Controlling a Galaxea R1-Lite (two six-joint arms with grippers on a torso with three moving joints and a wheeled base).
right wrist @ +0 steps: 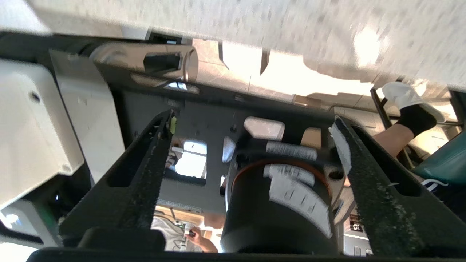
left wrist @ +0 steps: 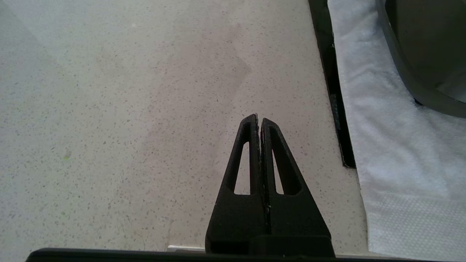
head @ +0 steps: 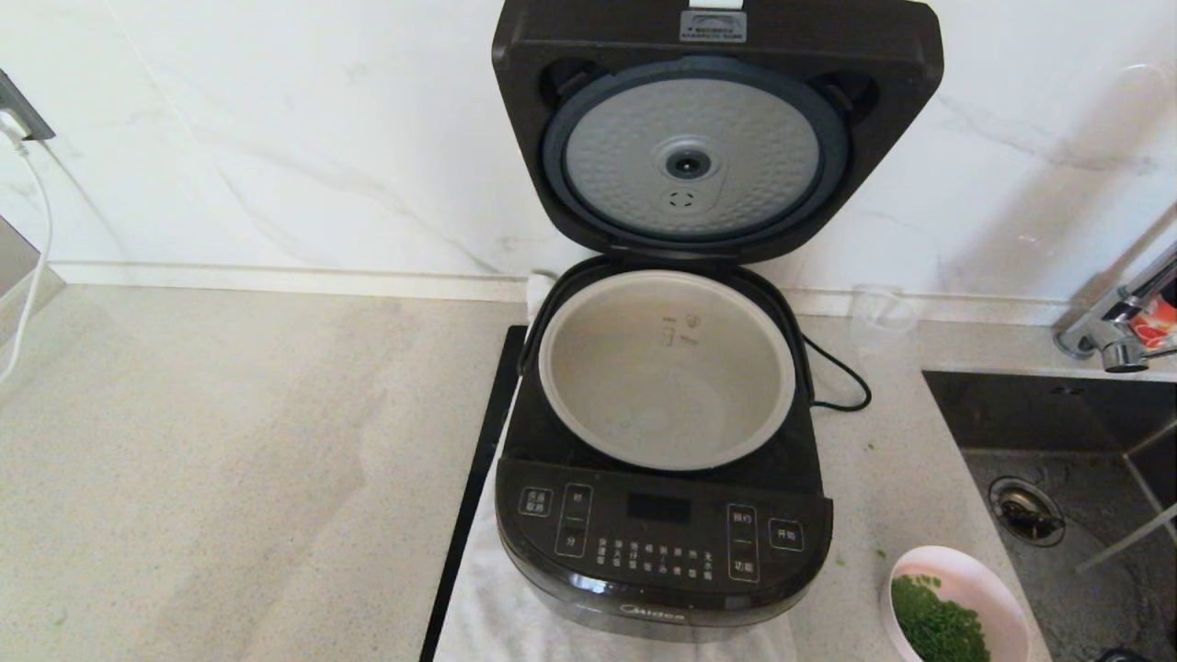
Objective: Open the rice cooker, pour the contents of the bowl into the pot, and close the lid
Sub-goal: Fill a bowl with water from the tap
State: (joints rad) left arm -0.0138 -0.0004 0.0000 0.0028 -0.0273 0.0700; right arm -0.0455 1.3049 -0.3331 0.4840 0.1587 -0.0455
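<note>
The rice cooker (head: 662, 515) sits on a white towel (left wrist: 393, 153), its lid (head: 717, 129) standing up, the pot (head: 667, 368) bare inside. The pink bowl (head: 961, 602) of chopped greens (head: 938, 625) waits beside it. The left gripper (left wrist: 259, 120) hangs clenched over the countertop (left wrist: 127, 109); the right gripper (right wrist: 255, 127) is spread wide, holding nothing.

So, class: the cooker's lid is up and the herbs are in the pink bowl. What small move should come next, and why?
Probably bring the right gripper, open and empty, to the bowl at the cooker's front right and grip its rim. The lid stands open, the pot looks empty, and the herbs are in the bowl. The left gripper is parked, shut.
</note>
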